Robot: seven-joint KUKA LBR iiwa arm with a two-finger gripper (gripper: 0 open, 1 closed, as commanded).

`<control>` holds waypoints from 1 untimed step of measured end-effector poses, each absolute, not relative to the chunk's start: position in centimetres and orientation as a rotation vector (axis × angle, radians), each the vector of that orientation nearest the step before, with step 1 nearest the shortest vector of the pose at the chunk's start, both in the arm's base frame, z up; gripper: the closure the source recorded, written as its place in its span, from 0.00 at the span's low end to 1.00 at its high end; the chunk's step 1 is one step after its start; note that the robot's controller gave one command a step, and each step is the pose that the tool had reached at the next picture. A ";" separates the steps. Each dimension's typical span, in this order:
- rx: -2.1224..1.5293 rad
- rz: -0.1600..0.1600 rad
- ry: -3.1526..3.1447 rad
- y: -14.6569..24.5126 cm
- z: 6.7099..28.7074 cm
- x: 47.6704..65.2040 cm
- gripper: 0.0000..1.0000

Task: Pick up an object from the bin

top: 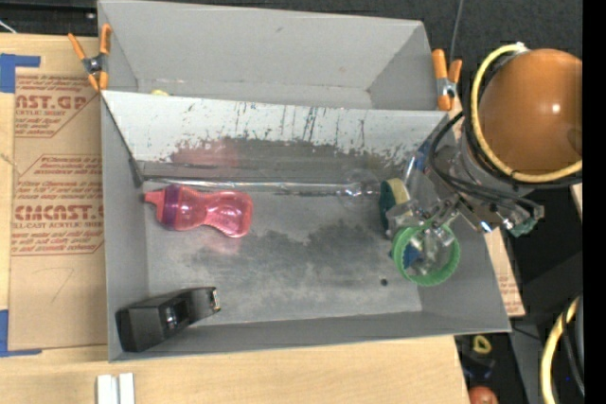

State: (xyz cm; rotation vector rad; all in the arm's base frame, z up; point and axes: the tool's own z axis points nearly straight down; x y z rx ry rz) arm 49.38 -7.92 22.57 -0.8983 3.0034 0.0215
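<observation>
Green ring [423, 265] lying directly beneath the jaws, on the floor of the bin [284, 279], near the right wall. Hanging low over it with the gripper [431, 239]; impossible telling whether spread or closed, or gripping anything. Judging the pick as barely begun, with securing and lifting both remaining. Sitting just up and left of the jaws, a teal-and-cream item [392, 197], possibly crowding the grasp. Lying well off to the left of the jaws, a pink bottle [201, 211] and a black stapler-like thing [163, 317], not obstructing.

One pink bottle [201, 211], centre left; one black stapler-like device [166, 317], lower left; one green ring [421, 276], right; one teal-and-cream item [393, 201], right.
</observation>
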 end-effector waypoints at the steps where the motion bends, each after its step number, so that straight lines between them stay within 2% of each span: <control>1: -0.922 0.019 2.994 -7.9 25.1 50.0 1.00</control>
